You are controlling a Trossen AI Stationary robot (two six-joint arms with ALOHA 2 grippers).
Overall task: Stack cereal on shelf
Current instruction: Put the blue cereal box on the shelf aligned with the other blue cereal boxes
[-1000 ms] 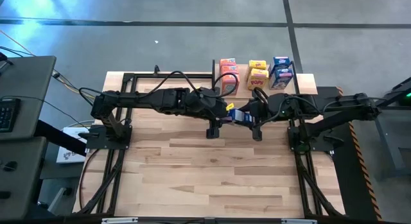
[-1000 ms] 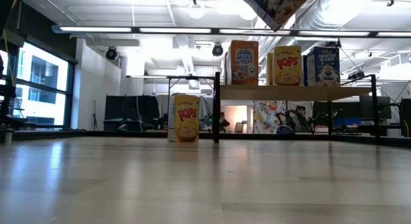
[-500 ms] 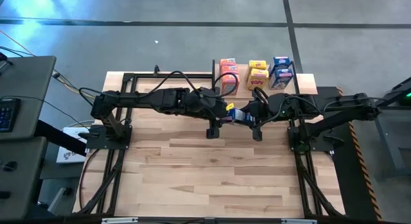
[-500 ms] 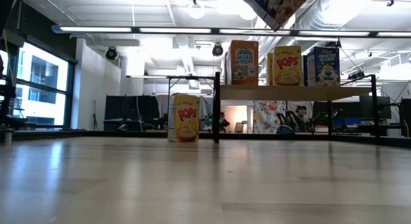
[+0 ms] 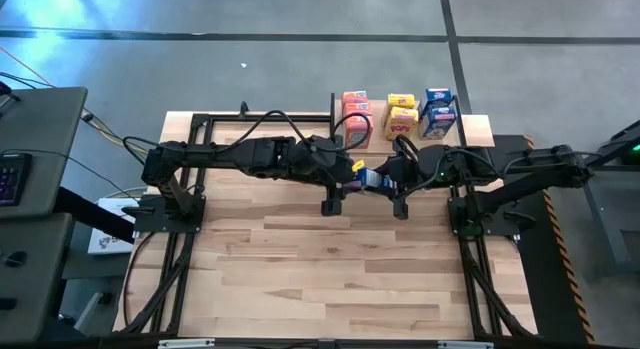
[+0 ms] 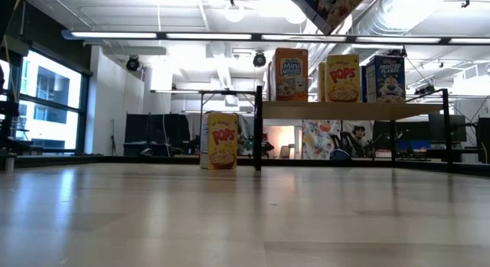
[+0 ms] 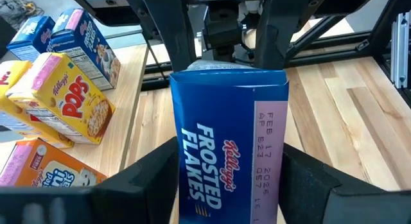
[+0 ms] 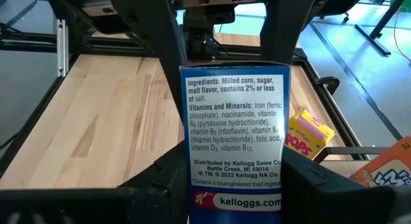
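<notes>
Above the middle of the tabletop (image 5: 330,269), just in front of the shelf (image 5: 480,129), both arms meet over a single blue Frosted Flakes box (image 5: 372,178) held clear of the wood. The left gripper (image 5: 352,175) reaches in from the left and the right gripper (image 5: 392,177) from the right — the box sits between them, and each wrist view shows the box flanked by that arm's own dark fingers, so the jaws of both grippers pinch it at once. In the left wrist view the printed side panel of the blue box (image 7: 228,147) fills the centre; in the right wrist view the ingredients panel (image 8: 234,140) faces the camera. On the shelf, seen from above at the far edge of the tabletop, stand orange boxes (image 5: 356,111), yellow boxes (image 5: 402,114) and blue boxes (image 5: 438,107) in three groups side by side, orange on the left and blue on the right. The low view shows the shelf board (image 6: 352,109) raised on thin black posts, carrying an orange box (image 6: 290,74), a yellow Pops box (image 6: 342,78) and a blue box (image 6: 385,79) upright in a row — and one further yellow Pops box (image 6: 222,141) standing upright on the tabletop, just left of the shelf's left post.
</notes>
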